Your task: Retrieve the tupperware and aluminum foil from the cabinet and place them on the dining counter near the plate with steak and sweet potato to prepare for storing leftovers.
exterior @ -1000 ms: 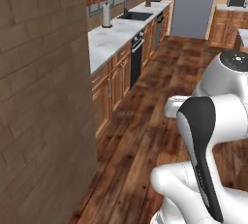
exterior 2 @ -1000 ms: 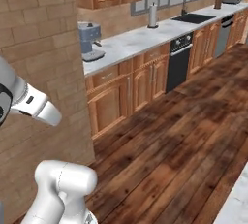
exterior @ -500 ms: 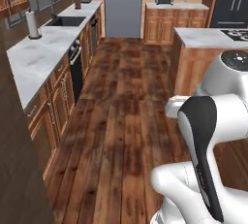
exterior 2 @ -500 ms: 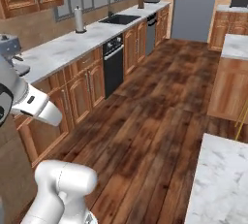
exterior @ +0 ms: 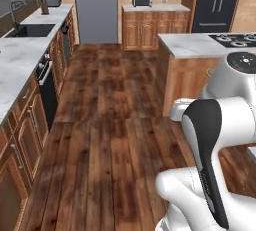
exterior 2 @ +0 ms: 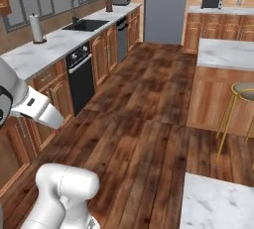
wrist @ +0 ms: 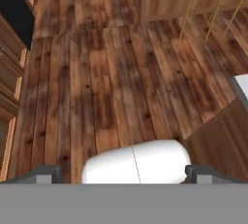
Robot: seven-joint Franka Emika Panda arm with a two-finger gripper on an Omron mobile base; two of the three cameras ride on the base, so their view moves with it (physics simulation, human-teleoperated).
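The tupperware and the aluminum foil are out of view. My gripper [wrist: 123, 177] hangs over the plank floor, open, its two fingertips [wrist: 46, 174] far apart with nothing between them. A white-grey marble corner of the dining counter [exterior 2: 218, 205] lies at the lower right of the right base view. In the hand view its corner [wrist: 240, 86] sits on a wood-panelled base. A gold-framed stool [exterior 2: 243, 93] stands just beyond the counter.
The island with the black cooktop [exterior: 235, 40] stands ahead on the right. A long marble worktop with a sink [exterior 2: 87, 25], an oven [exterior 2: 79, 74] and a paper-towel roll [exterior 2: 35, 28] runs along the left. A wide wooden floor aisle [exterior: 110, 125] lies between them.
The whole picture has swung as the base turned right: the brick wall left the views, and the island, the stool and the marble corner came in. The arm keeps its pose.
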